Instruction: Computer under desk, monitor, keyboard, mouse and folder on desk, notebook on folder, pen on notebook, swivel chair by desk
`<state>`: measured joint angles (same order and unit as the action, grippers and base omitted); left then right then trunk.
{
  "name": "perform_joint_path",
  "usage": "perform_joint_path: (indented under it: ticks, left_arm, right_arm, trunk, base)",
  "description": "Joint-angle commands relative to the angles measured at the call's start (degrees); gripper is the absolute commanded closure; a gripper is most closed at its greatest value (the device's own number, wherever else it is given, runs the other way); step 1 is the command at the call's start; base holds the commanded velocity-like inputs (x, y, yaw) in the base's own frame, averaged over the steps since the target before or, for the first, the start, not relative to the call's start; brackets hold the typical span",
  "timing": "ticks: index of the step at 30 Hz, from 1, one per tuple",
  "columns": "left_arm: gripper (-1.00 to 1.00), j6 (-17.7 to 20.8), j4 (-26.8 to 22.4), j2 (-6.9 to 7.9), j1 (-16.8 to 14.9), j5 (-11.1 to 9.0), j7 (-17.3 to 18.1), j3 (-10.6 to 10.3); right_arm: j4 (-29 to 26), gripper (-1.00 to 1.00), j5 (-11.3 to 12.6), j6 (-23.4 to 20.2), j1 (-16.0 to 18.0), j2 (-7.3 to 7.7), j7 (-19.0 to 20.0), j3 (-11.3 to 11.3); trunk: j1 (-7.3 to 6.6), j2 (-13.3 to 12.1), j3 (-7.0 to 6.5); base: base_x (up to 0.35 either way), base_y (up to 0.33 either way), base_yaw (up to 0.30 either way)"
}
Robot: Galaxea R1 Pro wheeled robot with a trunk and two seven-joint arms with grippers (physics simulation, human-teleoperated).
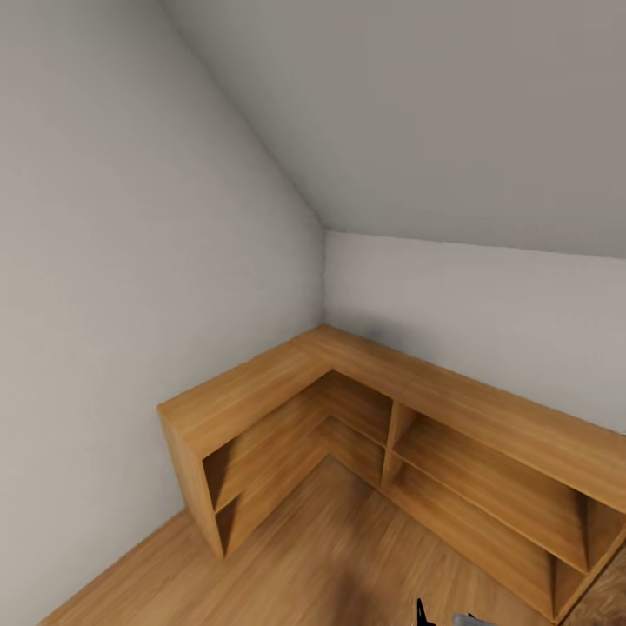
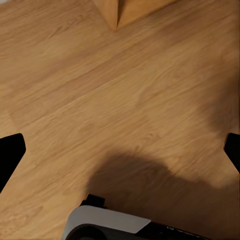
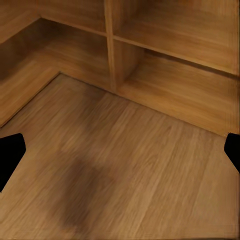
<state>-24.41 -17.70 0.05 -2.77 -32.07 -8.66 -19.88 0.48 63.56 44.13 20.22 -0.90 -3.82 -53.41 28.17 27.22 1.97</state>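
Left gripper (image 2: pixel 120 150) pointing down over wooden floor (image 2: pixel 125 90), fingers wide apart, right gripper (image 3: pixel 120 155) likewise spread, facing low corner shelf (image 1: pixel 365 409), grey walls (image 1: pixel 130 217) behind

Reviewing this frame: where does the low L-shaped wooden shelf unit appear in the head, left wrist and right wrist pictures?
Head view: the shelf unit wraps the room corner, from centre-left to the lower right edge.
Left wrist view: one corner of the unit at the top edge.
Right wrist view: its open compartments across the upper half.
Shared landmark: the wooden floor it stands on.
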Motion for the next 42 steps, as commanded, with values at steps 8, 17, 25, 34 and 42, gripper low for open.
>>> perform_joint_path:
  ticks: [8, 17, 25, 34, 42]
  left_arm:
    - [-1.0, -0.1, 0.0, -0.39, 0.0, 0.1, -0.4, -0.7]
    - [-1.0, -0.1, 0.0, -0.54, 0.0, 0.1, -0.4, -0.8]
    - [-1.0, -0.1, 0.0, -0.5, 0.0, 0.1, -0.4, -0.7]
    - [-1.0, -0.1, 0.1, -0.49, 0.0, 0.0, -0.5, -0.7]
    - [-1.0, -0.1, 0.1, -0.49, 0.0, -0.1, -0.5, -0.7]
  right_arm:
    - [0.0, -1.0, 0.1, 0.1, 0.0, -0.05, -0.4, -0.5]
    - [0.0, -1.0, 0.1, 0.1, 0.0, -0.07, -0.4, -0.5]
    - [0.1, -1.0, 0.1, 0.1, 0.1, -0.09, -0.4, -0.5]
    - [0.0, -1.0, 0.1, -0.1, 0.0, -0.07, -0.4, -0.5]
    - [0.0, -1.0, 0.0, -1.1, 0.0, -0.07, -0.4, -0.5]
  trunk:
    - [0.03, 0.1, -0.27]
    - [0.03, 0.1, -0.71]
    - [0.03, 0.1, -1.08]
    - [0.03, 0.1, -1.51]
    - [0.03, 0.1, -1.87]
  base:
    - [0.073, 0.131, -0.257]
    - [0.015, 0.025, -0.259]
    - [0.195, 0.0, -0.26]
    - [0.327, 0.0, -0.26]
    - [0.281, 0.0, -0.263]
